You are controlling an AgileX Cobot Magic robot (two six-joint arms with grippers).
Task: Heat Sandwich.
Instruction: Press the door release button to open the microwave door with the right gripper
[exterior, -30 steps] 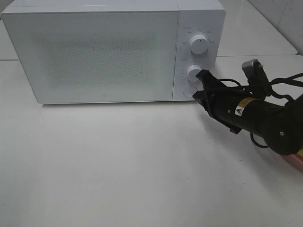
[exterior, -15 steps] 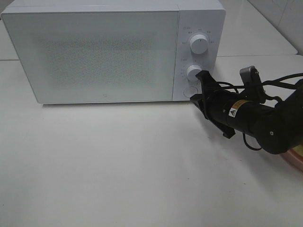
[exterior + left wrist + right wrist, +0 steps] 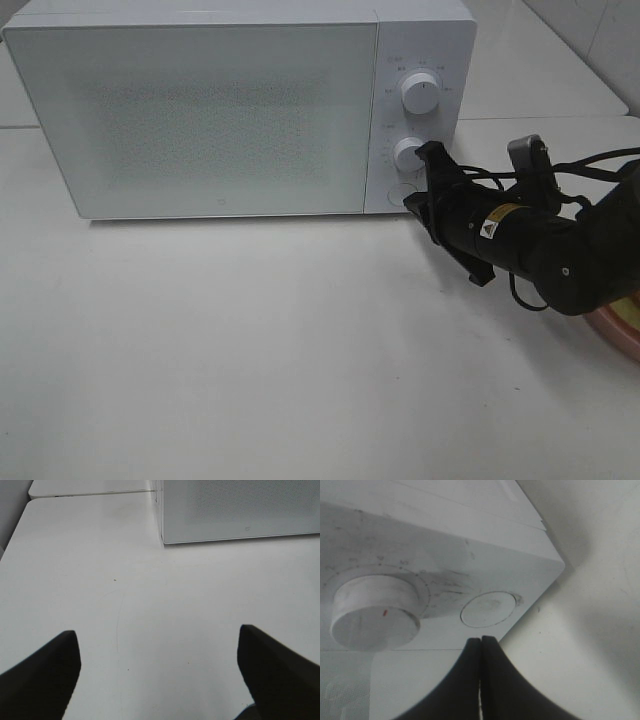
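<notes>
The right hand is shut, its two fingers pressed flat together with nothing between them, and it points at the control panel of the microwave; the round button lies directly ahead of its tips, just beyond them, and whether the tips already touch it I cannot tell; the lower dial sits just beside the button, off to one side of the hand's line. In my judgement the coming move turns on that short gap straight along the fingers: a push forward on the button to release the door, which is closed. The right hand is much the nearer of the two to the button; the left hand hovers above the worktop with its fingers spread wide and empty, the microwave's front corner ahead of it and well apart. The sandwich shows in no view; behind the right hand, past its arm, the rim of a pink plate peeks out, and whether the sandwich lies on it I cannot tell.
</notes>
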